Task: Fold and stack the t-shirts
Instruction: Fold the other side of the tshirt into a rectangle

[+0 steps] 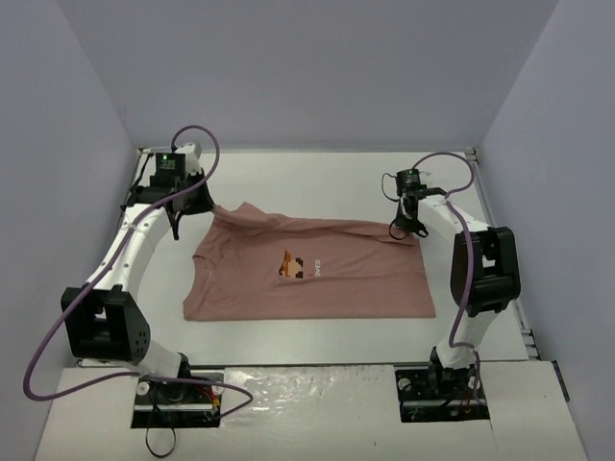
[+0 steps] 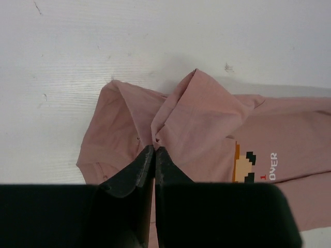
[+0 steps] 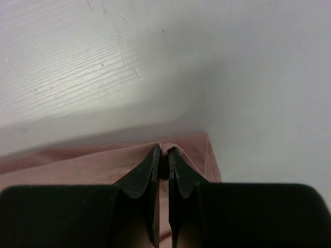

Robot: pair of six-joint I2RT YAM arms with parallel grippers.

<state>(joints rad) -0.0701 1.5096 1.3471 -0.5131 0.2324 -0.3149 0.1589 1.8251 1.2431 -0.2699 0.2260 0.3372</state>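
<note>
A dusty-pink t-shirt [image 1: 317,279] lies in the middle of the white table, its pixel-art chest print [image 1: 298,265] facing up. My left gripper [image 1: 213,209] is shut on the shirt's far left corner, where the cloth bunches up into a raised fold [image 2: 181,116]. My right gripper [image 1: 407,230] is shut on the far right corner, with a pinch of pink fabric [image 3: 170,149] between its tips. The far edge of the shirt is lifted slightly between the two grippers. In the left wrist view the print [image 2: 247,165] shows to the right of my fingers [image 2: 139,170].
White table surface [image 1: 317,182] stretches beyond the shirt to the grey back wall [image 1: 307,67]. Grey side walls close in left and right. Purple cables loop over both arms. The arm bases sit at the near edge.
</note>
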